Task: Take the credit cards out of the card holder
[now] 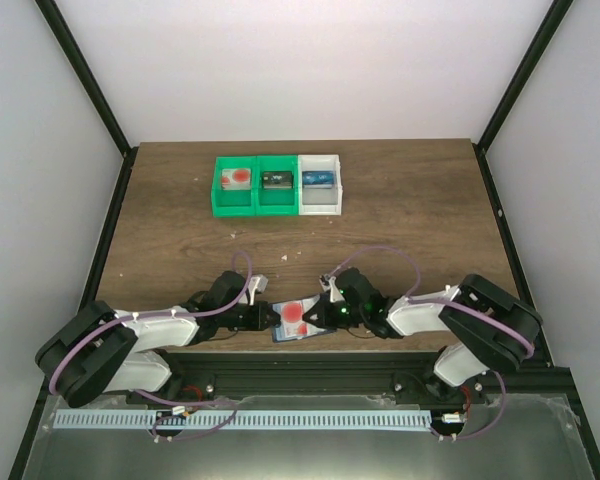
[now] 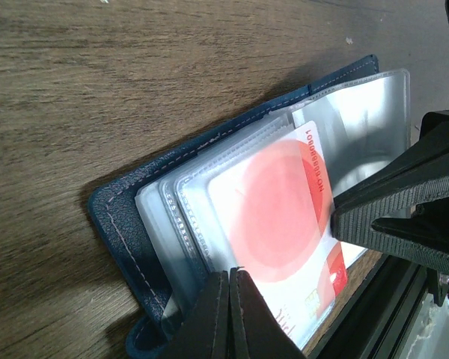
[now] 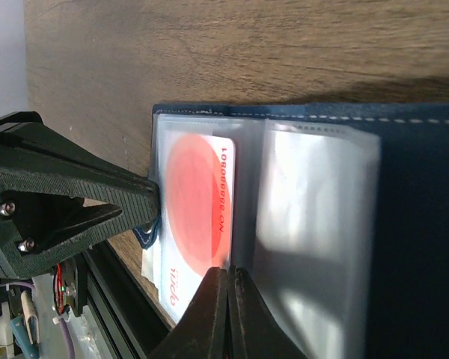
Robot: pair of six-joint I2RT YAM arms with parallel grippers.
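The dark blue card holder [image 1: 283, 337] lies open at the table's near edge, between both grippers. A whitish credit card with a large red circle [image 1: 298, 316] sits in its clear sleeves, partly slid out. In the left wrist view my left gripper [image 2: 230, 278] is shut on the sleeve edge of the card holder [image 2: 127, 224], beside the card [image 2: 277, 217]. In the right wrist view my right gripper [image 3: 228, 275] is shut on the numbered edge of the card [image 3: 194, 202], over the card holder [image 3: 419, 224]. Another red-marked card [image 1: 236, 178] lies in the left green bin.
Three joined bins stand at the back: a green bin [image 1: 220, 195], a green bin holding a black card-sized item [image 1: 276, 180], and a white bin holding a blue item [image 1: 318, 180]. The black frame rail [image 1: 310, 365] runs just beside the card holder.
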